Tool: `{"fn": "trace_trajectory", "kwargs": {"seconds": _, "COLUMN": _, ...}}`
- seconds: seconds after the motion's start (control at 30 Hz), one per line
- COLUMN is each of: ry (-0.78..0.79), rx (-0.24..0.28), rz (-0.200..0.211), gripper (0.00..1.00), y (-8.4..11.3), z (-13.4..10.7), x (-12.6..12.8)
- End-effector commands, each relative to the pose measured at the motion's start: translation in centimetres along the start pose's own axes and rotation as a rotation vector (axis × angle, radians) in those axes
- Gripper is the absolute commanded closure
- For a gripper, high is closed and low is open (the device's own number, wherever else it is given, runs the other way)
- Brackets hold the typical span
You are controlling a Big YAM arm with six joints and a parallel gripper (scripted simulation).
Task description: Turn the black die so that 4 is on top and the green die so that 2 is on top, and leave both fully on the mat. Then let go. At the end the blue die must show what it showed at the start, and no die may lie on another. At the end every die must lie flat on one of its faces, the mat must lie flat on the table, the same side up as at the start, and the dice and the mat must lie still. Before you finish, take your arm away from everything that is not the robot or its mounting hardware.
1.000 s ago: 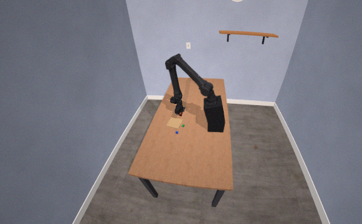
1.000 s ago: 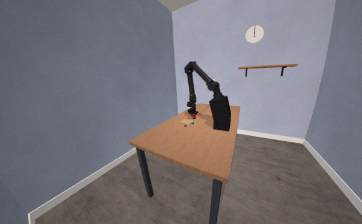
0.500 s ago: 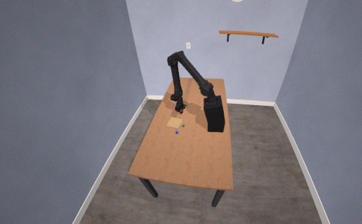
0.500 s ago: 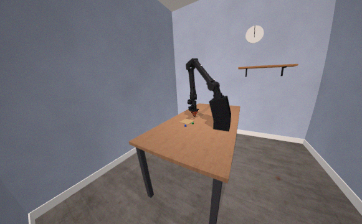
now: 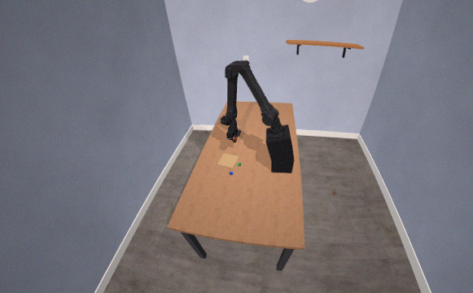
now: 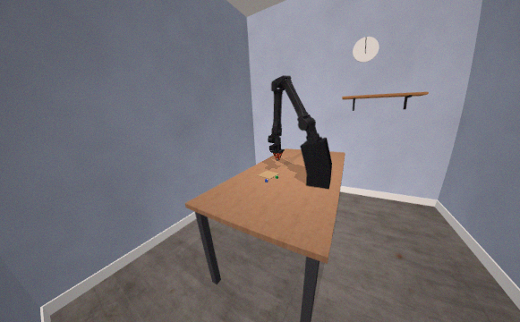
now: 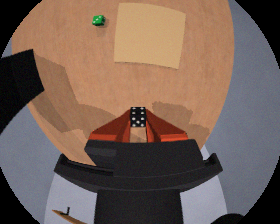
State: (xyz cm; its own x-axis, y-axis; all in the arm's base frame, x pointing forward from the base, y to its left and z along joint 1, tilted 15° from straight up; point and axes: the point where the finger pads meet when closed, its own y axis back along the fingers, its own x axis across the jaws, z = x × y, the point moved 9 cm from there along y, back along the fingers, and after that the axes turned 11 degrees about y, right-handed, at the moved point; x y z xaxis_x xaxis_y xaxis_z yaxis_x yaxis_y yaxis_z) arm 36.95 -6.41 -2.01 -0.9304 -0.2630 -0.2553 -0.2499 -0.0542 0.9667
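My gripper (image 5: 234, 139) (image 6: 277, 158) (image 7: 138, 113) is shut on the black die (image 7: 138, 120), raised above the table on the far side of the mat. Two pipped faces of that die show between the red fingers in the wrist view; the pips are too small to count surely. The tan mat (image 5: 228, 160) (image 6: 268, 174) (image 7: 150, 36) lies flat. The green die (image 5: 239, 164) (image 6: 277, 177) (image 7: 98, 20) lies on the table beside the mat, on the arm base's side. The blue die (image 5: 231, 173) (image 6: 266, 181) lies on the table near the mat's front edge, outside the wrist view. Their pips are unreadable.
The wooden table (image 5: 252, 203) (image 6: 260, 206) carries everything. The black arm base (image 5: 281, 150) (image 6: 318, 163) stands to the right of the mat and green die. The table's left edge runs beyond the mat. A wall shelf (image 5: 325, 44) (image 6: 385, 96) hangs far behind.
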Motion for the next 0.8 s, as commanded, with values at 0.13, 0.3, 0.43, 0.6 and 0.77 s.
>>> {"fn": "trace_trajectory", "kwargs": {"seconds": 0.13, "ry": 0.009, "rx": 0.000, "rz": -0.008, "gripper": 0.86, "y": 0.3, "z": -0.2, "x": -0.2}}
{"fn": "trace_trajectory", "kwargs": {"seconds": 0.3, "ry": 0.000, "rx": -0.004, "rz": 0.003, "gripper": 0.86, "y": -0.2, "z": 0.9, "x": -1.2}}
{"fn": "trace_trajectory", "kwargs": {"seconds": 0.43, "ry": -0.011, "rx": -0.008, "rz": 0.018, "gripper": 0.86, "y": -0.9, "z": 5.2, "x": -3.5}}
{"fn": "trace_trajectory", "kwargs": {"seconds": 0.6, "ry": -0.028, "rx": -0.006, "rz": 0.022, "gripper": 0.86, "y": -1.4, "z": 13.1, "x": -6.5}}
{"fn": "trace_trajectory", "kwargs": {"seconds": 0.77, "ry": -0.037, "rx": -0.005, "rz": 0.019, "gripper": 0.86, "y": -1.4, "z": 17.6, "x": -7.5}}
